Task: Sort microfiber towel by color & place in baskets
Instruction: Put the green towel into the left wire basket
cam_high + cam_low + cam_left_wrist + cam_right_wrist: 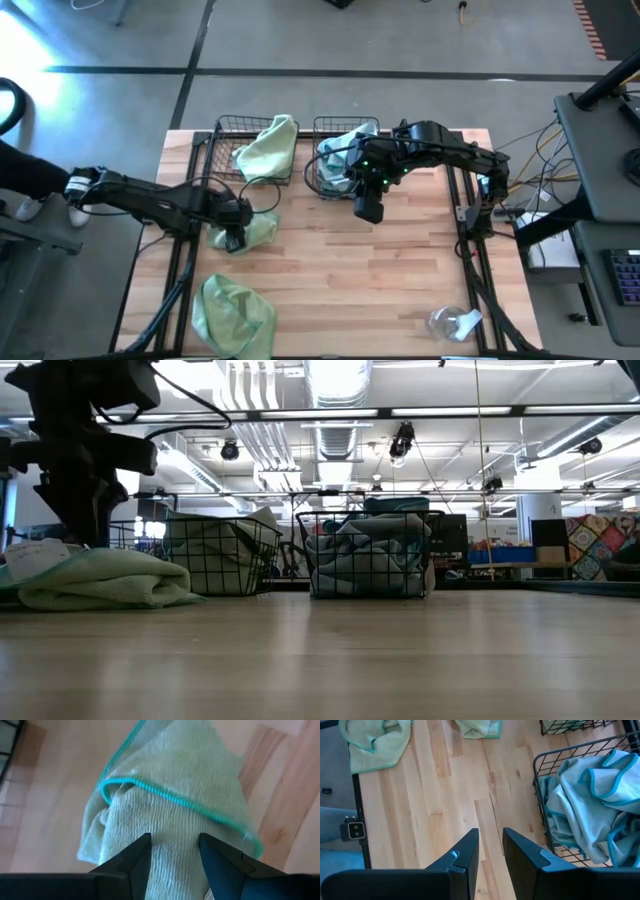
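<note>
Near table edge: one green towel (232, 316) crumpled at the left, one clear plastic item (450, 322) at the right. Mid-table: a second green towel (250, 231) under the left gripper (236, 240), fingers (131, 862) spread, tips above the cloth, nothing pinched. Right gripper (368, 210) just in front of the right basket (325, 152), fingers (465, 855) slightly apart, empty. Far side: two baskets; left basket (225, 150) holding a third green towel (268, 148), right basket holding pale blue towels (345, 150), number unclear.
</note>
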Tool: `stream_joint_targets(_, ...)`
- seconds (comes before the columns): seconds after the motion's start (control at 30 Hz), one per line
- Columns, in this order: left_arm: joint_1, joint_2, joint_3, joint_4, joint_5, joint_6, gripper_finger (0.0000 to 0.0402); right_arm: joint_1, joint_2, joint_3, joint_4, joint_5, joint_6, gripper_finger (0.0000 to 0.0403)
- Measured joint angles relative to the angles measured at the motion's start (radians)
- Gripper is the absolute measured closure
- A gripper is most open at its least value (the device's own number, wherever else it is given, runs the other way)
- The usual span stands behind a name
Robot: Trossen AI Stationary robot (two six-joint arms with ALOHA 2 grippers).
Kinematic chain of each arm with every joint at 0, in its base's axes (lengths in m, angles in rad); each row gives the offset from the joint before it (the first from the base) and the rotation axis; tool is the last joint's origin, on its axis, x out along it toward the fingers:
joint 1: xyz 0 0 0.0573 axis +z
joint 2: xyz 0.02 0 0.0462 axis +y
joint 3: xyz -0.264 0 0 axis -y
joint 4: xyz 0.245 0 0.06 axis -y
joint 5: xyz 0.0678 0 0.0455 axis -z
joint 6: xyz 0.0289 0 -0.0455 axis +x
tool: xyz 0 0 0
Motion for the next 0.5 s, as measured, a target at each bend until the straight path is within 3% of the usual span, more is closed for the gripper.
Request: stream_joint_targets(0.5, 0.000, 0.001, -0.161, 0.215, 0.005, -0.122, 0.0251, 0.000, 0.000, 0.000, 0.000, 0.000, -0.002, 0.0321)
